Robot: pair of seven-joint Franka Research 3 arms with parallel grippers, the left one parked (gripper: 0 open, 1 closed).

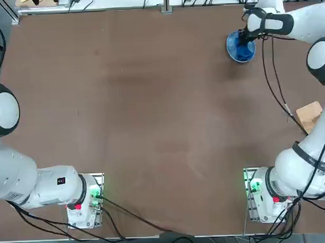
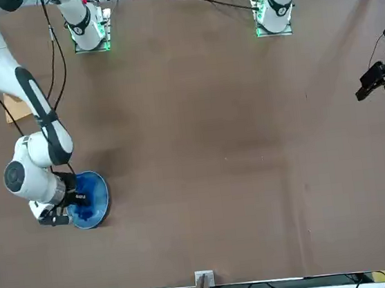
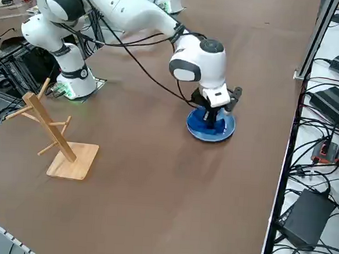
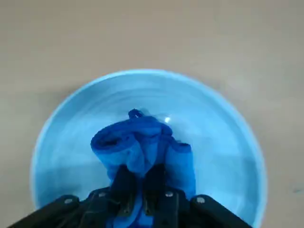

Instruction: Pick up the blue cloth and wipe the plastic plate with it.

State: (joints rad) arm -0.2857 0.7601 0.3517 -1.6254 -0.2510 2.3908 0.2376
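A: Progress, then: how far has it got?

B: The pick-up is done, I'd say. The right hand (image 4: 142,190) is clamped tight on the blue cloth (image 4: 142,145), with the fabric bunched up between its fingers (image 4: 124,183) and spilling out ahead of them.

A: And where is the cloth now?

B: Down on the plastic plate (image 4: 228,142). The wrist view shows the bundle lying inside the rim, over the plate's floor, roughly in the middle. From the right side view the hand (image 3: 215,116) points down onto the plate (image 3: 226,130), which sits flat on the brown counter (image 3: 154,178) near its far right corner from the robot's seat.

A: So is the wiping under way?

B: It looks that way, but one moment can't prove a stroke. The cloth is on the plate's surface, so my judgement is that the wipe is at its start or somewhere in the middle.

A: What is left?

B: Rubbing across the rest of the plate's floor and up to the rim; much pale blue surface lies uncovered around the cloth. The wooden rack (image 3: 55,136) stands well apart and plays no part.
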